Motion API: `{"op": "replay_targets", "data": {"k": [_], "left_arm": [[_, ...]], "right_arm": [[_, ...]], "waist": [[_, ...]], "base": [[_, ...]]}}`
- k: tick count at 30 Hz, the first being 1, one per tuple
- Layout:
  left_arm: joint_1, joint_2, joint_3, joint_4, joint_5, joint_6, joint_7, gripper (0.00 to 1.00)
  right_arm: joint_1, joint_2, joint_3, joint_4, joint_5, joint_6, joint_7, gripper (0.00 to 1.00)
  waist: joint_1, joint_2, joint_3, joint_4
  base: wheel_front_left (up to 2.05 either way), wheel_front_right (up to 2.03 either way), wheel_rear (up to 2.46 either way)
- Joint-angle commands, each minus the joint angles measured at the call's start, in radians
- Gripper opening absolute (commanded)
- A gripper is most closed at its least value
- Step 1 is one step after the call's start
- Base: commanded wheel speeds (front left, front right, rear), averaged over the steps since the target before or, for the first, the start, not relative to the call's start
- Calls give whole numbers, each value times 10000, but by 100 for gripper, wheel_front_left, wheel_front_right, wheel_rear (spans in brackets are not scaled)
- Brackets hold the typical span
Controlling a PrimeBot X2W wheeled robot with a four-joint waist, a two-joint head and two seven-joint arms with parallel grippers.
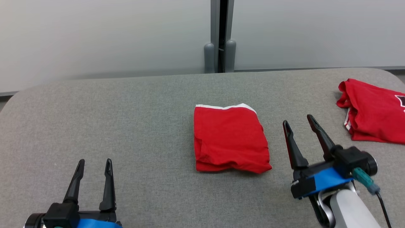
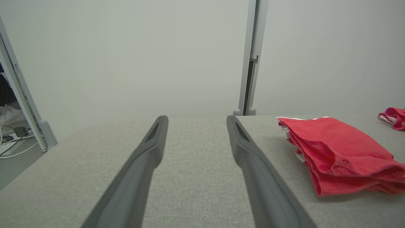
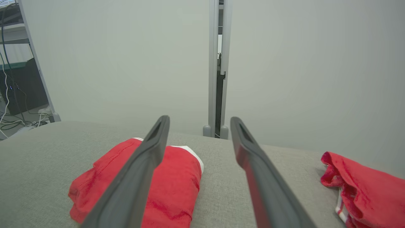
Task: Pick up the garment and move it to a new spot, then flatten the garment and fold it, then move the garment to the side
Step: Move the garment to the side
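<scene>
Count: 2 red garments, 2 end effectors, 1 table
Garments: 1 folded red garment (image 1: 231,139) + 1 rumpled red garment (image 1: 373,110); left end effector (image 1: 95,163) & right end effector (image 1: 297,118), 2 dark fingers ea, 4 total; 1 grey table (image 1: 126,110); behind it 2 pale wall panels (image 1: 95,34) (image 1: 316,31) w/ 2 grey post feet (image 1: 209,58) (image 1: 230,57) between

The head view looks forward and down from above the near edge of the grey tabletop (image 1: 142,104), facing the pale partition (image 1: 95,31) at 12 o'clock and taking in most of the surface. The left wrist view sits low at 7 o'clock, sighting almost level along the left end effector (image 2: 196,117), with the folded red garment (image 2: 335,152) at its 3 o'clock. The right wrist view, along the right end effector (image 3: 199,117), sits low at 5 o'clock, close to that garment. All three share it, the second red garment (image 1: 373,110) and the grey post (image 1: 214,19)
</scene>
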Motion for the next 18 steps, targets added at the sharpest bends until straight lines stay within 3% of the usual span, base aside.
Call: {"op": "replay_targets", "data": {"k": [1, 9, 18], "left_arm": [[-227, 33, -56, -24, 3, -36, -26, 100], [-781, 31, -409, 2, -164, 89, -27, 100], [-1114, 33, -569, -83, -296, 215, -27, 100]], "right_arm": [[-665, -113, 194, 364, 94, -4, 60, 100], [-2550, -210, 538, 2427, 51, -4, 722, 100], [-3230, -289, 381, 4847, 171, -4, 764, 100]], "waist": [[0, 0, 275, 182], [0, 0, 947, 817], [0, 0, 1570, 1248]], "base": [[0, 0, 0], [0, 0, 0], [0, 0, 0]]}}
